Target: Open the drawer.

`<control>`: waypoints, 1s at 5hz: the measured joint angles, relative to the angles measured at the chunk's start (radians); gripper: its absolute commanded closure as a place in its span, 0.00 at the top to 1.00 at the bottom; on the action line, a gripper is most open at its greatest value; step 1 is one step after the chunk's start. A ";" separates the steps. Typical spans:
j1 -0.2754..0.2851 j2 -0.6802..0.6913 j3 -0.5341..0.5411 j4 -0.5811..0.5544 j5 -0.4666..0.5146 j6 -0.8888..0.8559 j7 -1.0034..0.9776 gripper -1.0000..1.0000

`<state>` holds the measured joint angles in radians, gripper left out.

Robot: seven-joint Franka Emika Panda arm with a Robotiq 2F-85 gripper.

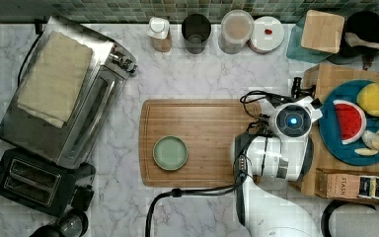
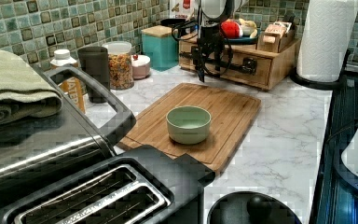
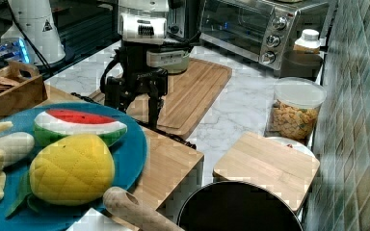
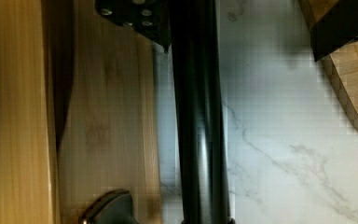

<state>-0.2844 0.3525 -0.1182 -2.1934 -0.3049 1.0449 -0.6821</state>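
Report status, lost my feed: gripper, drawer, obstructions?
Gripper down at drawer front, by bar handle. Drawer looks shut. Nothing blocking seen.

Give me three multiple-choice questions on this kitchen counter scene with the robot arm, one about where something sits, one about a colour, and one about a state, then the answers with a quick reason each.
1. Where does the green bowl stand?
A. On the cutting board
B. On the toaster oven
C. On the blue plate

2. What colour is the plate under the toy fruit?
A. White
B. Blue
C. Red

3. How does the gripper stand to the drawer?
A. Far off, above the bowl
B. Resting on the toaster
C. Down at the drawer's front, by its dark bar handle

Answers:
1. A: the top view and the left view show the bowl on the board's wood.
2. B: the right view shows a blue plate beneath the watermelon slice.
3. C: the left view has the gripper in front of the drawer, and the wrist view shows the bar handle close up.
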 measured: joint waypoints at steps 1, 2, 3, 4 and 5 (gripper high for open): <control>0.002 0.000 0.000 0.004 0.038 -0.020 -0.046 1.00; 0.002 -0.004 0.000 0.004 0.058 -0.021 -0.043 1.00; 0.004 -0.010 0.001 -0.002 0.059 -0.021 -0.043 1.00; 0.011 -0.015 0.011 -0.010 0.059 -0.017 -0.005 1.00; 0.037 -0.026 0.027 -0.010 0.059 -0.051 0.045 1.00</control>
<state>-0.2471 0.3267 -0.0912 -2.2031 -0.2462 0.9941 -0.6372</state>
